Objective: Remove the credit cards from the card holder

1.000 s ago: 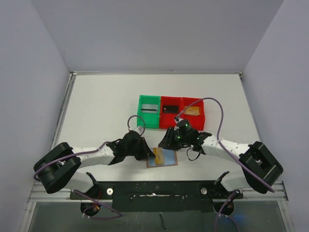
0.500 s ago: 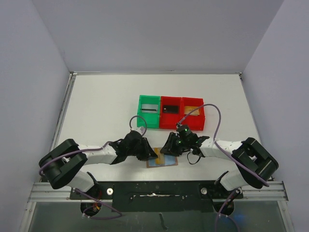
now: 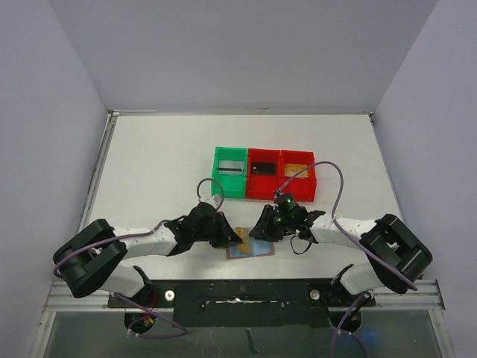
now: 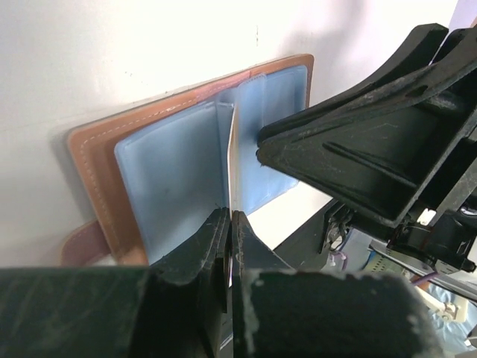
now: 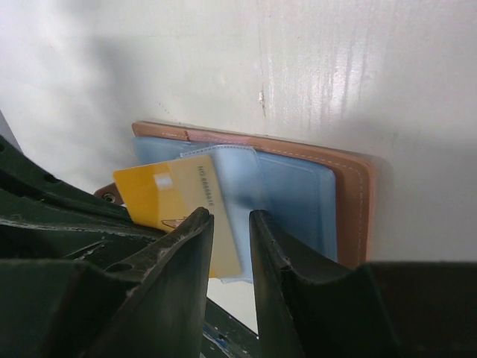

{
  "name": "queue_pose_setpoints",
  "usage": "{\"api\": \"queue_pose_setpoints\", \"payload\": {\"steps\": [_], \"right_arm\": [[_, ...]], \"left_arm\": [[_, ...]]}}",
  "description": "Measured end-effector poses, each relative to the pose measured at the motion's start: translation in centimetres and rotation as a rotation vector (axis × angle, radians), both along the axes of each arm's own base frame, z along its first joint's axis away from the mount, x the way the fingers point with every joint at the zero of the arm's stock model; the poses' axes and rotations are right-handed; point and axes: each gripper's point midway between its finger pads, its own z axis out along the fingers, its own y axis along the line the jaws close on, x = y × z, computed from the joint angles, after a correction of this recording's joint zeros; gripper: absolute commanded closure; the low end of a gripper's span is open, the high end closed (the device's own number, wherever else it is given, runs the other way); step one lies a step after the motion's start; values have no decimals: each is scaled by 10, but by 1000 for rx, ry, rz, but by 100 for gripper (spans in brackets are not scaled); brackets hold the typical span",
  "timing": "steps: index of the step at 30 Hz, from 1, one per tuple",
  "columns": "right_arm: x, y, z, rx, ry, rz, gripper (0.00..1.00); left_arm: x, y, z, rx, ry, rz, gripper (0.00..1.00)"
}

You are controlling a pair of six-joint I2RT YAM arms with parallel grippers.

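Two hands meet low over the card holder (image 5: 298, 190), which lies open and flat on the white worktop (image 3: 156, 171), just beyond the arm bases and about midway between them. Its tan leather faces down and its light blue sleeves face up. The snap tab (image 4: 78, 242) sticks out at one edge.

The left hand (image 4: 229, 218) comes in from the left with its fingers pressed fully together. They pinch a thin leaf that rises on edge from the fold of the holder. This appears to be the gold card (image 5: 168, 198), which in the right wrist view stands partly out of a blue sleeve, its free end toward the left hand.

The right hand (image 5: 231, 220) comes in from the right, close to the left one. Its fingers are a narrow gap apart, one on each side of the card's lower edge and the sleeve beneath it. Whether they touch the card cannot be told, and nothing is clamped between them.

Farther back, three small bins stand side by side, touching. The green bin (image 3: 218, 179) on the left holds a silvery card (image 3: 232, 167). The middle red bin (image 3: 262, 188) holds a black card (image 3: 261, 167). The right red bin (image 3: 312, 183) holds a tan card (image 3: 297, 169), and the right arm's purple cable loops over this bin.
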Motion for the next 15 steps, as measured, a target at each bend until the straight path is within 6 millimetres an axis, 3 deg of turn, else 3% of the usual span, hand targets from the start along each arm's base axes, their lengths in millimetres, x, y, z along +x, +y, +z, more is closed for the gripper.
{"api": "queue_pose_setpoints", "payload": {"steps": [9, 15], "right_arm": [[4, -17, 3, -100, -39, -2, 71], [14, -12, 19, -123, -89, 24, 71]], "left_arm": [[-6, 21, 4, 51, -13, 22, 100], [-7, 32, 17, 56, -35, 36, 100]]}}
